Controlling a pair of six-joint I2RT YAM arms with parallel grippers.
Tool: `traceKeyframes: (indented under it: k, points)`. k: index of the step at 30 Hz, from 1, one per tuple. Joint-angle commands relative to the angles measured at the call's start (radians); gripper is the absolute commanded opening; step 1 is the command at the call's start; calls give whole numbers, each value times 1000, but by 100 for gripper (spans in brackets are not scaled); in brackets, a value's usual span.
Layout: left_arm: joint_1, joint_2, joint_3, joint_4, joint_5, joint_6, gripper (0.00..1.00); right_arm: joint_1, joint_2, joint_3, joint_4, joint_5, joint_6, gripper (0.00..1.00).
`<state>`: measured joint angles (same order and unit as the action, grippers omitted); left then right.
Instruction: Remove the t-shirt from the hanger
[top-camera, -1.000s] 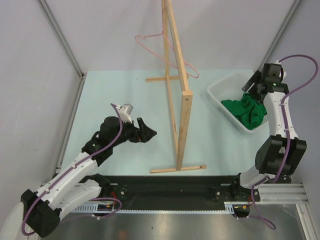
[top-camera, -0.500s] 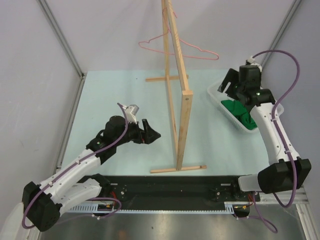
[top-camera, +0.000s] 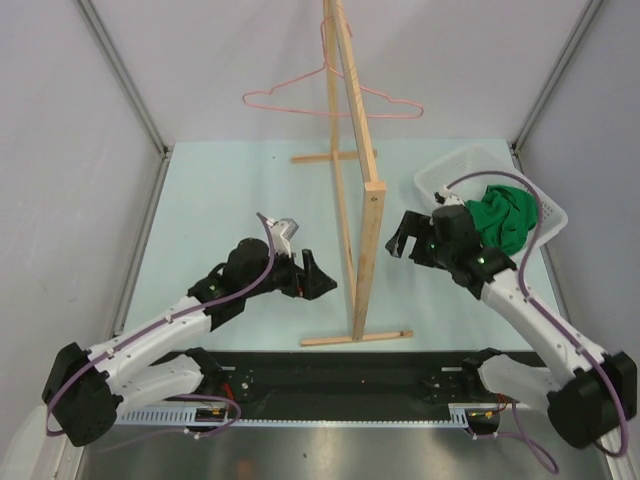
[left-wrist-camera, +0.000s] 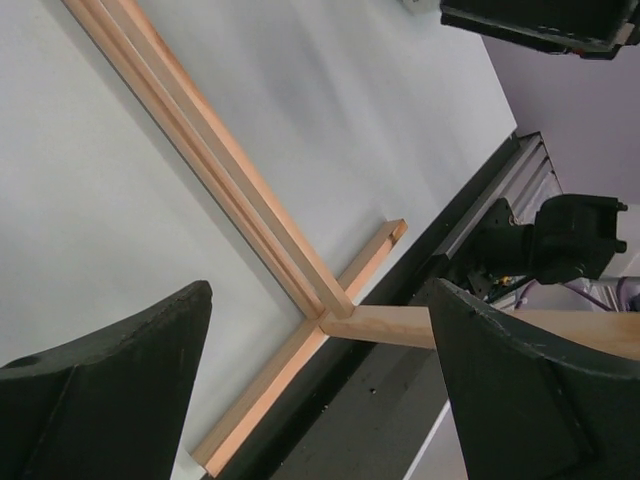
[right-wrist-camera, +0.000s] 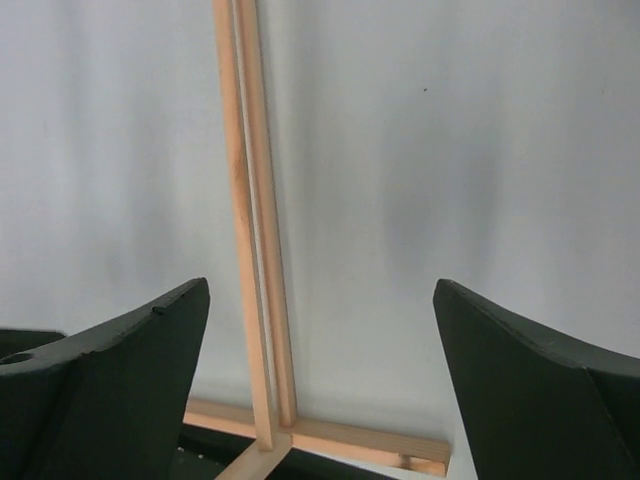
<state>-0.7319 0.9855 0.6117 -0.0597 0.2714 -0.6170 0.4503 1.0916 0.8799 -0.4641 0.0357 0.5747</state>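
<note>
Pale table (top-camera: 230, 190), wooden rack (top-camera: 362, 220) mid-frame; hanger (top-camera: 285, 83) bare, top centre; t-shirt (top-camera: 505, 218) heaped in basket (top-camera: 440, 170), right; left gripper (top-camera: 318, 282), right gripper (top-camera: 400, 238) spread wide, empty.

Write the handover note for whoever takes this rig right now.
Left gripper: open, empty, low beside the wooden rack, on its left.
Right gripper: open, empty, on the rack's right, apart from the basket.
T-shirt: bunched up in the white basket at the table's far right.
Hanger: bare, hanging high on the rack.
Done: the shirt is off the hanger.
Left: nothing on the task that I can see; probably just park both arms.
</note>
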Motion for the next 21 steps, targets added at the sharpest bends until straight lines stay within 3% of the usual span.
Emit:
traceKeyframes:
  k: [1, 6, 18, 21]
  points:
    - [-27, -77, -102, 118, -4, -46, 93, -1, -246, -178, 204, -95, 63, 100]
    - [-35, -220, -225, 202, 15, -84, 94, -1, -470, -370, 334, -148, 119, 100]
    - [-41, -583, -593, 426, 92, -245, 94, -2, -1063, -729, 206, -37, 413, 99]
    - [-43, -712, -661, 388, 106, -260, 95, 2, -1009, -755, 257, -107, 438, 100]
